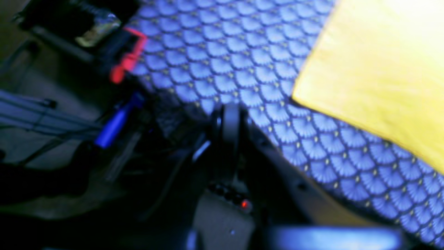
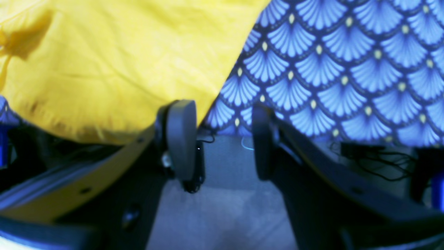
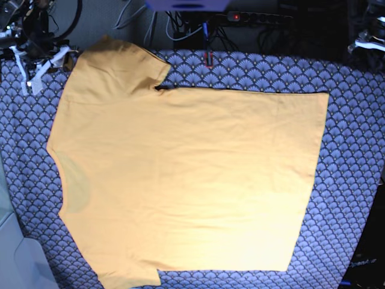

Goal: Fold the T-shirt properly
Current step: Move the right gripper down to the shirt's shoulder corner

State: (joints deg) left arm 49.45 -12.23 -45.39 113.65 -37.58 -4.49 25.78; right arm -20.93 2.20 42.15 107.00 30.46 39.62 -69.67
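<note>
My right gripper (image 2: 222, 139) has its jaws apart, a clear gap between the two dark pads (image 2: 180, 139), and nothing sits in that gap; through it I see grey floor and a bit of cable. The left pad stands right at the edge of the T-shirt (image 2: 114, 66), with the yellow cloth lying just behind and beside it; whether pad and cloth touch I cannot tell. The other pad stands against the blue fan-patterned tablecloth (image 2: 347, 69), close to the table's edge.

My left gripper (image 1: 229, 128) has its jaws pressed together, holding nothing. It hangs over the rim of the table, above the tablecloth (image 1: 225, 59), and the corner of the shirt (image 1: 378, 73) lies well apart from it, up to the right in that blurred view. Beyond the table edge there are a red clip-like part (image 1: 129, 57) and a blue part (image 1: 116, 123), too blurred to name.

From the base view the shirt (image 3: 192, 174) lies spread flat on the tablecloth (image 3: 355, 180), front or back I cannot say, neck toward the picture's left side and hem toward its right. One sleeve (image 3: 120, 69) points to the far edge, the other reaches the near edge. A thin dark line runs along the far side seam. In this view a gripper shows at the far left corner, right beside the shirt's edge, and a bit of arm at the far right corner, well off the shirt's body
</note>
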